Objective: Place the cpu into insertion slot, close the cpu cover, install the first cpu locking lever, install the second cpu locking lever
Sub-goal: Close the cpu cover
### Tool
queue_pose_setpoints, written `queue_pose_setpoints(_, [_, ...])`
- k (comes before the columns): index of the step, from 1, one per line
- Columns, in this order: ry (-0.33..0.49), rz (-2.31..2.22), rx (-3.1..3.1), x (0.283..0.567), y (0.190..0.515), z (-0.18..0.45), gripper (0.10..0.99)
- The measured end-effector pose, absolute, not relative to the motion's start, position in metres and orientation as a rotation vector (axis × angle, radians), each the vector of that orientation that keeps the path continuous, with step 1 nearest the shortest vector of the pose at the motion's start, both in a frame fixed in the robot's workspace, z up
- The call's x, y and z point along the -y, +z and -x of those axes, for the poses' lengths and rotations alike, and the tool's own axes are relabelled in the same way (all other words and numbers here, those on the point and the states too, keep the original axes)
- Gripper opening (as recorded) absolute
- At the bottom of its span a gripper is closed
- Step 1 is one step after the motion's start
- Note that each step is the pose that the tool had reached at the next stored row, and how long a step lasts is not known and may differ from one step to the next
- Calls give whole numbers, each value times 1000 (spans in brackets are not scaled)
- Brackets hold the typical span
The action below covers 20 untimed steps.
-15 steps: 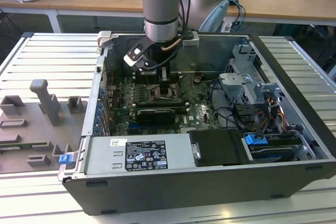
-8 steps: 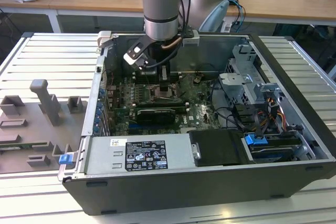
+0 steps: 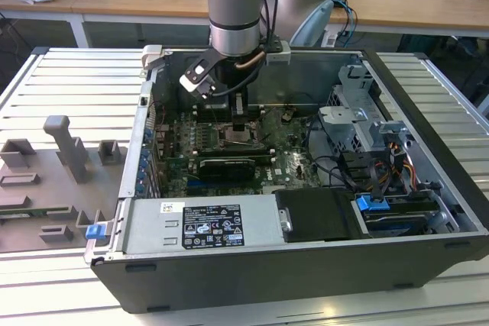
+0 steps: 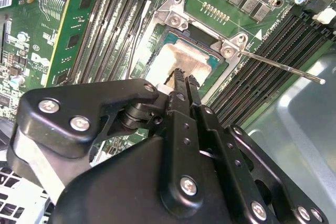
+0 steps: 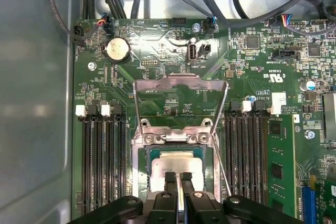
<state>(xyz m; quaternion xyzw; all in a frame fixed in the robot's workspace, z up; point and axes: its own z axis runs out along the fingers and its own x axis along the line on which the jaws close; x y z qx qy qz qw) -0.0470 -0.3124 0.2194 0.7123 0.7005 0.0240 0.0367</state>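
Hovering over the cpu (image 5: 176, 165), which lies flat in the insertion slot (image 5: 138, 167) near the exterior view's centre, the gripper (image 5: 179, 176) is nearly pressed together and most likely pinches something. The cpu cover (image 5: 181, 83) stands open; closing it probably needs an even, gentle push.

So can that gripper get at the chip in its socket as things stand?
Probably yes. The gripper hangs right over the chip, the metal cover stands open, clear of it, and nothing lies between them.
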Motion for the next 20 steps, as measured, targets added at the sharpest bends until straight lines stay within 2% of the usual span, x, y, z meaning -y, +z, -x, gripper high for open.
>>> queue_pose_setpoints(20, [73,-2189,-2149,312,225,47,169])
